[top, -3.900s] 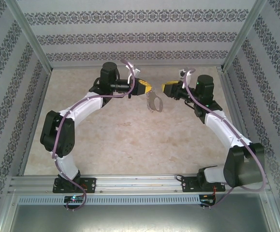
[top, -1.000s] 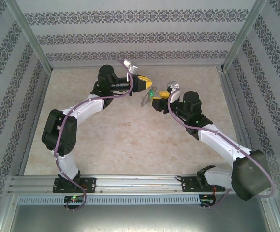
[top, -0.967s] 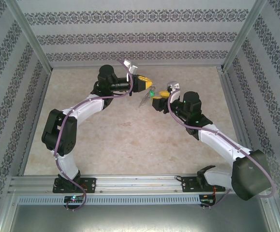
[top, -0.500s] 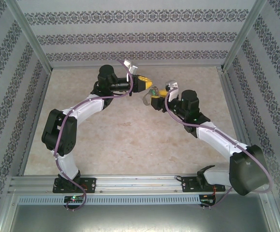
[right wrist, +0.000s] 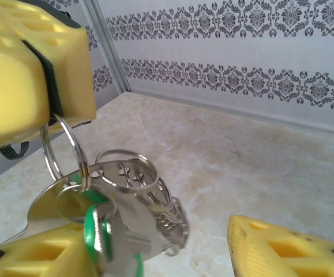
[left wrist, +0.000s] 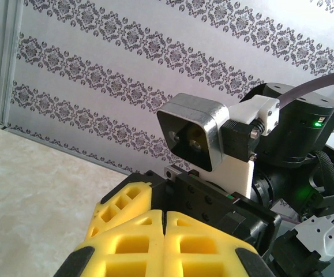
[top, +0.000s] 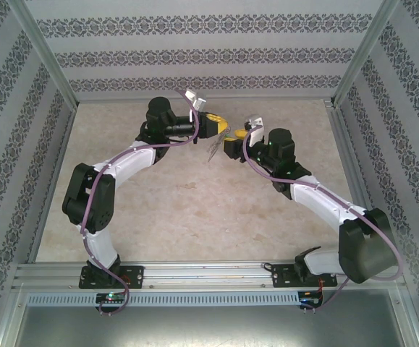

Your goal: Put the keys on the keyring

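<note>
Where the two arms meet over the far middle of the table [top: 195, 210], the left gripper [top: 221, 127] and right gripper [top: 231, 147] are seen nose to nose, the right one slightly nearer. The keyring [top: 213, 149] is made out as a thin grey sliver hanging between them, too small to resolve. From above, the left jaws are seen shut, the right ones open.

Left wrist: the left gripper [left wrist: 164, 228] is seen with its yellow fingers [left wrist: 126, 231] pressed flat together. Whatever is pinched is hidden past the fingertips. The right arm's wrist camera [left wrist: 196, 134] is faced head-on, just beyond.

Right wrist: the keyring [right wrist: 56, 151] is clamped in the seam of the left gripper [right wrist: 50, 104], top left, and hangs down. A bunch is linked to it: a green-headed key [right wrist: 97, 239], cut off at the bottom edge, and a broad shiny metal plate with rings and chain links. The right gripper [right wrist: 155, 254] is held wide, both fingers cropped. The bunch lies against one finger, not pinched.
</note>
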Controlling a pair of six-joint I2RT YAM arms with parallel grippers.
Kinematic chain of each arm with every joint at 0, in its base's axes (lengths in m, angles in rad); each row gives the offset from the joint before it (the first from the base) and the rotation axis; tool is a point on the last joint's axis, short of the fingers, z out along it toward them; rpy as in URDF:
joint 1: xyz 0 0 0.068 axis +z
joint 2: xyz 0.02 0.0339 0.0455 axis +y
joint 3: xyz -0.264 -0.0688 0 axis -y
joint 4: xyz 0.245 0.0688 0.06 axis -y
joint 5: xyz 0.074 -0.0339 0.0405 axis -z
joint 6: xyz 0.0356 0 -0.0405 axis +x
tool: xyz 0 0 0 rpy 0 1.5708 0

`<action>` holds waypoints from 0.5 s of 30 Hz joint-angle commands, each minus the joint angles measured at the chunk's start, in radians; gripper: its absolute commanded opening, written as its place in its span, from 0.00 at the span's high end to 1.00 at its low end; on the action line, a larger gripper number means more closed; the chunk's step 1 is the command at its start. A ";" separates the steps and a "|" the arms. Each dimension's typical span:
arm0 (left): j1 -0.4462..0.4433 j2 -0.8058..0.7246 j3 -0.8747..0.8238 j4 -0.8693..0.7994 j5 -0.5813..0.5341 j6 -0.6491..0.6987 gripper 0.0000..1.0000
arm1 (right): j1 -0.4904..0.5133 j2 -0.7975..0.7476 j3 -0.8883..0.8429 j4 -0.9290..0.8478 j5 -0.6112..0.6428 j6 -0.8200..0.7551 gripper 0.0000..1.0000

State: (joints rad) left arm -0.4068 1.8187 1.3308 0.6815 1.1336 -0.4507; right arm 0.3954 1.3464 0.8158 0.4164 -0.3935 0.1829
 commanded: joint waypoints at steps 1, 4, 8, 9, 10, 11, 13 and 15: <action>-0.012 -0.031 0.023 0.015 0.026 -0.003 1.00 | 0.007 0.010 0.026 0.027 -0.029 -0.018 0.47; -0.012 -0.030 0.025 0.014 0.028 -0.002 1.00 | 0.005 0.011 0.021 0.025 -0.030 -0.026 0.58; -0.013 -0.030 0.025 0.007 0.028 0.003 1.00 | 0.003 0.007 0.015 0.022 -0.031 -0.028 0.78; -0.013 -0.031 0.025 0.004 0.027 0.006 1.00 | 0.003 0.004 0.015 0.019 -0.033 -0.031 0.84; -0.012 -0.030 0.025 0.001 0.028 0.008 1.00 | 0.001 0.001 0.015 0.015 -0.032 -0.032 0.88; -0.013 -0.030 0.025 -0.001 0.026 0.011 1.00 | -0.001 -0.003 0.014 0.012 -0.034 -0.034 0.91; -0.012 -0.033 0.025 -0.015 0.023 0.020 1.00 | -0.003 -0.014 0.017 0.002 -0.037 -0.038 0.98; -0.012 -0.035 0.025 -0.026 0.021 0.031 1.00 | -0.007 -0.024 0.014 -0.008 -0.038 -0.043 1.00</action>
State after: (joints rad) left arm -0.4068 1.8191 1.3308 0.6544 1.1328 -0.4473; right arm 0.3946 1.3495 0.8162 0.4103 -0.4171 0.1528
